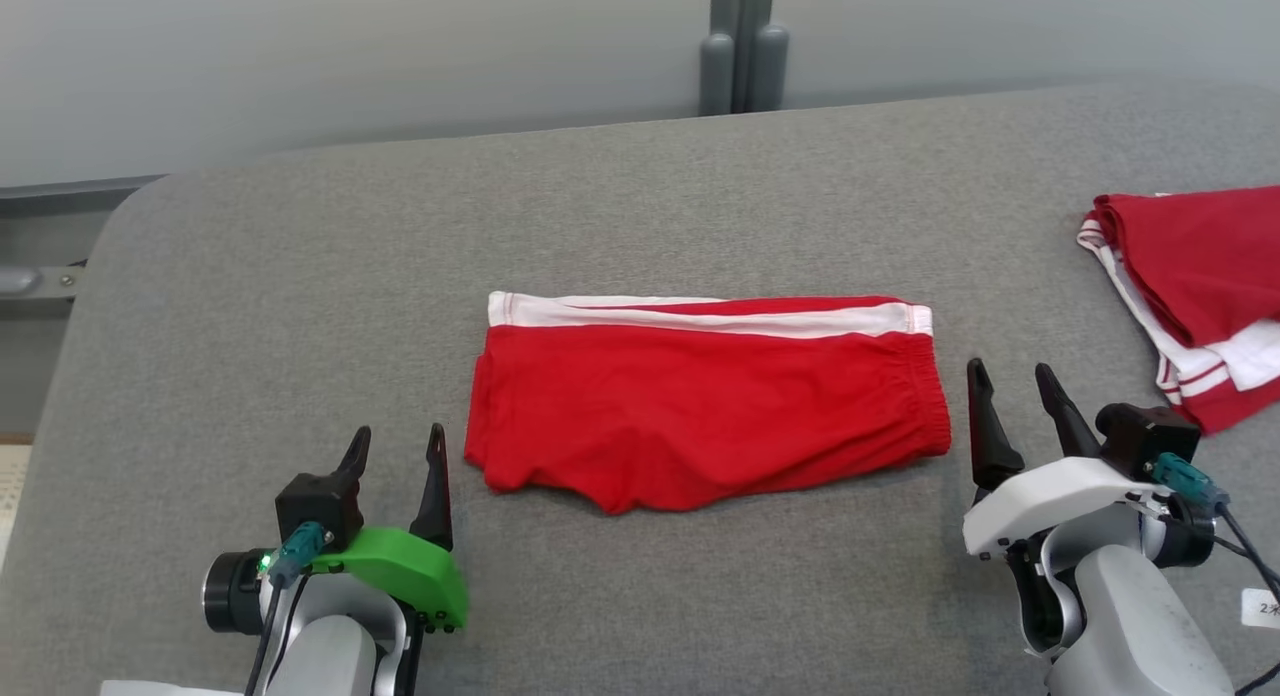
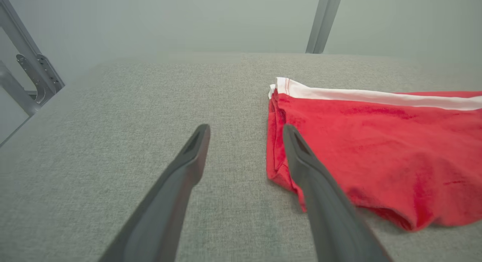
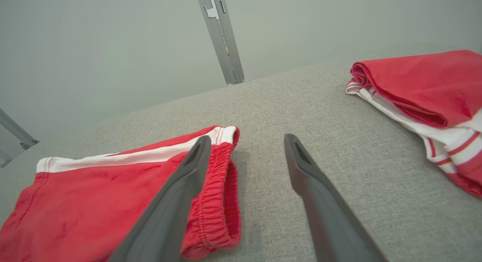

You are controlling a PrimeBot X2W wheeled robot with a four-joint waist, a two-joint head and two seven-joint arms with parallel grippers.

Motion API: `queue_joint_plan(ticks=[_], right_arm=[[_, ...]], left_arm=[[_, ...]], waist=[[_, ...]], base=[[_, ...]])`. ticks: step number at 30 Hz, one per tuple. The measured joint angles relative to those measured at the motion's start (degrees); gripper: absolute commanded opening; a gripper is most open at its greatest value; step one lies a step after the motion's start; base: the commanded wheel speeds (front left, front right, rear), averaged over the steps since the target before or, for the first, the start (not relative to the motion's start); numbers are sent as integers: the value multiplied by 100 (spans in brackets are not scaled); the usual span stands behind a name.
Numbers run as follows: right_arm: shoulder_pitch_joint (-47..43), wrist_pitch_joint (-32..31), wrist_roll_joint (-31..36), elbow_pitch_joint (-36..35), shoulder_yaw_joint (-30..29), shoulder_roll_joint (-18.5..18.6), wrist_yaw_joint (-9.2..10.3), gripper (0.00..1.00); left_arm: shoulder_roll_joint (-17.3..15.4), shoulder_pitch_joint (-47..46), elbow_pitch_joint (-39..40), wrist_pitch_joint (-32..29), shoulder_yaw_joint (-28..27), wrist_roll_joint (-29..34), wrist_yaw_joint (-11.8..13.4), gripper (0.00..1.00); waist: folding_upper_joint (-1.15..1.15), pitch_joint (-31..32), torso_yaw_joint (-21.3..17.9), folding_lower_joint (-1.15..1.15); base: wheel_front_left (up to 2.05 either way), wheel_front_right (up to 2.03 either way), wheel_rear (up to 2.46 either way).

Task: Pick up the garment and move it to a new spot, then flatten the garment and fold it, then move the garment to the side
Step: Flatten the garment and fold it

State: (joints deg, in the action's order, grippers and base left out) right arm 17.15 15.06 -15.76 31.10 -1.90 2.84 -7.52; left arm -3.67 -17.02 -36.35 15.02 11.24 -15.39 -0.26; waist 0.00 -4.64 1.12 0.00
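shorts (image 1: pixel 705 406) folded flat at centre of grey worktop (image 1: pixel 640 196), white band along far edge | left gripper (image 1: pixel 399 431) open, empty, just beside shorts' left end | right gripper (image 1: pixel 1009 368) open, empty, just beside elastic waistband end | 2nd red-white pile (image 1: pixel 1195 276) at worktop's right edge, well apart

A white cable tag (image 1: pixel 1262 608) begins "2", rest unreadable.

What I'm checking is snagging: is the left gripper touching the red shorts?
Apart. The head view shows a strip of grey table between the open left gripper and the left edge of the red shorts.
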Motion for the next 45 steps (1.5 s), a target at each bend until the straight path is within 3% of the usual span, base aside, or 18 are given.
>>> queue_joint_plan(ticks=[14,24,29,36,37,39,41,45], right_arm=[[179,-1,498,700,-815,-3,0,100],[566,-1,803,1415,-1266,-2,0,100],[739,15,867,1808,-1298,3,0,100],[900,69,580,2132,-856,92,20,100],[906,69,513,2156,-759,108,29,92],[925,76,396,2195,-610,121,32,43],[930,76,313,2198,-535,124,32,0],[921,60,164,2102,-501,42,8,0]], left_arm=[[37,361,115,0,-287,396,-230,100],[54,366,132,0,-339,538,-336,100],[64,365,152,0,-356,544,-378,100],[70,353,170,0,-336,544,-405,100],[70,353,171,0,-334,542,-407,100],[73,350,170,0,-324,535,-425,100],[73,350,169,0,-309,509,-430,100],[73,352,185,0,-276,491,-436,100]], waist=[[0,-73,968,0],[0,-419,1303,0],[0,-572,1380,0],[0,-669,1428,0],[0,-673,1430,0],[0,-682,1435,0],[0,-684,1441,0],[0,-668,1445,0]], base=[[0,0,0],[0,0,0],[0,0,0],[0,0,0],[0,0,0],[0,0,0],[0,0,0],[0,0,0]])
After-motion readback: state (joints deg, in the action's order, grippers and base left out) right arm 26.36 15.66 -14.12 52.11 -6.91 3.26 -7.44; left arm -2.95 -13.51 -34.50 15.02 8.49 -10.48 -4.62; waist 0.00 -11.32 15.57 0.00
